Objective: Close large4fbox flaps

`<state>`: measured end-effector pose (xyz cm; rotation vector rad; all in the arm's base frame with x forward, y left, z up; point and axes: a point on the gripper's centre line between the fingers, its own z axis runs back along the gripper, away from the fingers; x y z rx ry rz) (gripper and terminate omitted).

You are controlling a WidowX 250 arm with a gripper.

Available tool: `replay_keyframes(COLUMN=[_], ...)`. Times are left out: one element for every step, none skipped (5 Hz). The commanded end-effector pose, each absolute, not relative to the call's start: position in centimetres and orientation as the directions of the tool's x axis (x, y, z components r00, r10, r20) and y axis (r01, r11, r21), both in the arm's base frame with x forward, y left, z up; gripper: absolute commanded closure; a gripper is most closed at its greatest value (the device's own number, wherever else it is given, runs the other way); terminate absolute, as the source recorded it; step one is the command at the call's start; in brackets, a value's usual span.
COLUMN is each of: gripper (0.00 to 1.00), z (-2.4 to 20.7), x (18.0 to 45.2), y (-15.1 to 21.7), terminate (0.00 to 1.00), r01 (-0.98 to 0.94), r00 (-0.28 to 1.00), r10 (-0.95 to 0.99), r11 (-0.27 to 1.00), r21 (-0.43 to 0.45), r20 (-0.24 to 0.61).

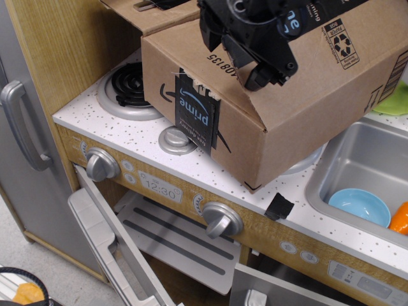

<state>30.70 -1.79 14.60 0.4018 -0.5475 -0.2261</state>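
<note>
The large4fbox point(293, 121), a big brown cardboard box printed "6408135" with a black prime tape strip point(194, 111), stands on the toy stove counter point(115, 131). My black gripper point(241, 54) is above the box's top near its front edge. Its two fingers stand apart with nothing between them. It rests against the flap with the recycling symbol point(341, 41), which lies folded over the box top. Another flap point(153, 18) sticks out open at the back left. The other flaps are hidden behind the gripper.
A stove burner point(124, 86) lies left of the box. A sink point(382, 150) at the right holds a blue bowl point(359, 207) and an orange item point(400, 218). The oven door point(108, 245) hangs open below. A black scrap point(278, 206) sits at the counter's front edge.
</note>
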Motion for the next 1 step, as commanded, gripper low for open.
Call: replay_keyframes(gripper=[0.0], z=[11.76], x=[31.93], y=[0.72], terminate=[1.0], r01=[0.112], r00=[0.845], r10=[-0.298], r11=[0.911], r21=[0.396], r20=[0.445])
